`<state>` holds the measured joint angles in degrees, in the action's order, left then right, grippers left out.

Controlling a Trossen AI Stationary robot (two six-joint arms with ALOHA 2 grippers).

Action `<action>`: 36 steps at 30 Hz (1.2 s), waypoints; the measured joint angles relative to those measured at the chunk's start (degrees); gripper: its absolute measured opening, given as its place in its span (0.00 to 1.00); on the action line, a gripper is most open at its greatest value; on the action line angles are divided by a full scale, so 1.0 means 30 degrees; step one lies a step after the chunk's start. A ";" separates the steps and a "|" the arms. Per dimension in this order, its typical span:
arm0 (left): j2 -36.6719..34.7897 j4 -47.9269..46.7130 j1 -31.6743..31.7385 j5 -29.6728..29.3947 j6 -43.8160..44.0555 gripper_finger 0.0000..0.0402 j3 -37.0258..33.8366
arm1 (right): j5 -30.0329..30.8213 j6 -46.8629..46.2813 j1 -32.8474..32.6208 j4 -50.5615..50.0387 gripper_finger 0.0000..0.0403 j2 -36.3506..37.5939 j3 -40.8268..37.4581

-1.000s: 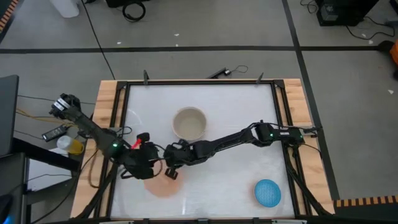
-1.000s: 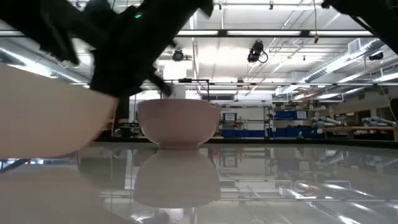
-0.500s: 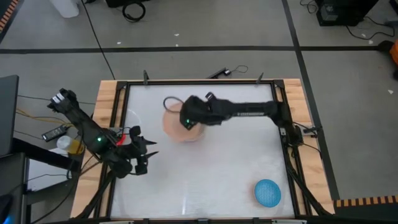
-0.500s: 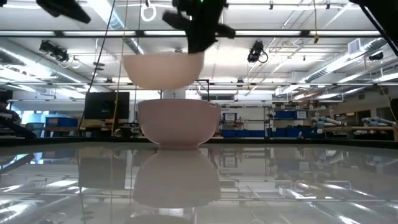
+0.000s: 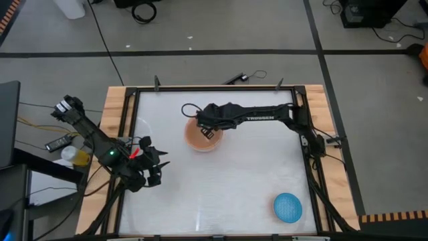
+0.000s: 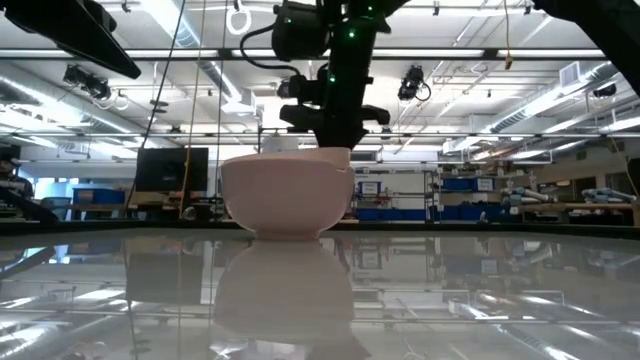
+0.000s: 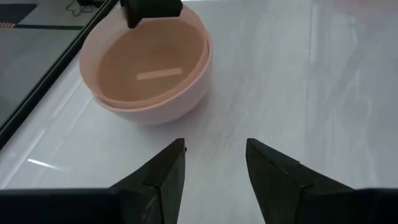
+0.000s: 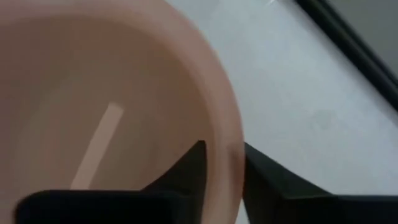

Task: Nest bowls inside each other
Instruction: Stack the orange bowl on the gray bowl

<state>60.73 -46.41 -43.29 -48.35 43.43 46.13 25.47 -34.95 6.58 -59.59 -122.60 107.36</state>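
The peach-orange bowl (image 5: pixel 198 138) sits nested in the cream-white bowl (image 6: pixel 288 195) at the table's far middle; its rim (image 7: pixel 149 37) stands just above the cream one's. My right gripper (image 5: pixel 207 130) reaches down onto their right side, open, one finger inside the peach rim and one outside (image 8: pixel 222 165). The blue bowl (image 5: pixel 287 207) rests on its base near the table's near right corner. My left gripper (image 5: pixel 155 171) hangs open by the left edge, nothing between its fingers (image 7: pixel 214 162). My right gripper straddles the peach bowl's rim (image 8: pixel 231 146) from above, slanting down from the table's right. Its fingers stand slightly apart, and I cannot tell whether either one touches the rim. The bowl rests in the cream-white bowl, upright.
A black frame and wooden border (image 5: pixel 119 114) ring the white table. A dark cable (image 5: pixel 244 77) lies beyond the far edge. Bare table surface stretches between the stacked bowls, the blue bowl and my left gripper.
My right gripper has carried the peach-orange bowl from the near left, by my left gripper, up and toward the far middle. It held it above the cream-white bowl, then came down. The peach bowl now sits inside the cream-white one.
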 joint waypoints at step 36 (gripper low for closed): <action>0.0000 0.0573 -0.0393 -0.0009 0.0145 0.43 -0.0013 | -0.1149 -0.3140 -0.2758 -0.0979 0.42 0.4243 -0.5942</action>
<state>60.73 -44.69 -44.47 -48.38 43.87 46.09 22.02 -44.37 -1.69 -62.53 -109.87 89.54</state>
